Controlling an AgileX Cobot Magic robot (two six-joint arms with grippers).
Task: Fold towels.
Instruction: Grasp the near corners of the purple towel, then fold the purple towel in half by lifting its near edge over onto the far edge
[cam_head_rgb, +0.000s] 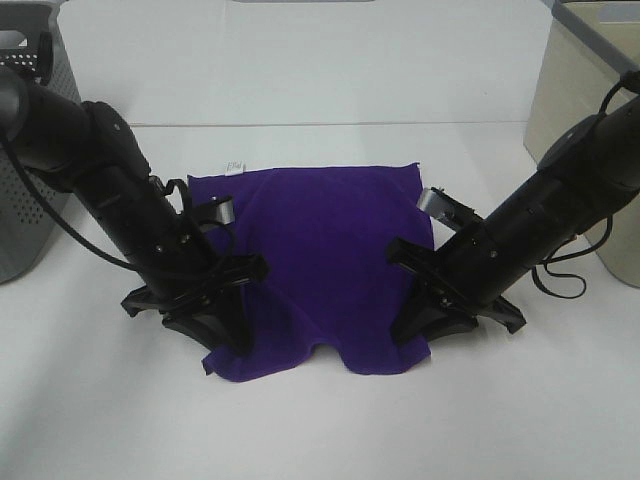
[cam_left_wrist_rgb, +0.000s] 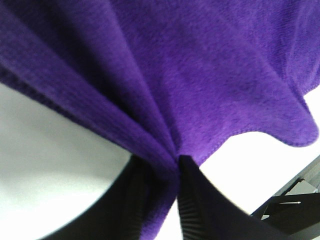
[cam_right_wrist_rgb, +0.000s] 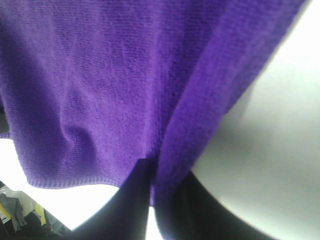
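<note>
**Purple towel pinched at both side edges**

The purple towel (cam_head_rgb: 320, 240) is spread on the white table (cam_head_rgb: 320, 430) between the two arms. The left gripper (cam_head_rgb: 222, 305) is closed on a gathered fold at the towel's side edge. In the left wrist view, pleats of cloth run into the nip between its dark fingers (cam_left_wrist_rgb: 200, 205). The right gripper (cam_head_rgb: 425, 312) is likewise clamped on the opposite side edge, with a ridge of cloth drawn between its fingers (cam_right_wrist_rgb: 130, 200). Beyond both grippers the far part of the towel lies flat, and a small white label (cam_head_rgb: 236, 167) shows at its far edge. The cloth is judged to be light, limp and slightly fuzzy. Little slipping is therefore expected, though sag between the two holds is likely. Corners and side hems are judged the best places to hold it, kept taut and level.
</note>
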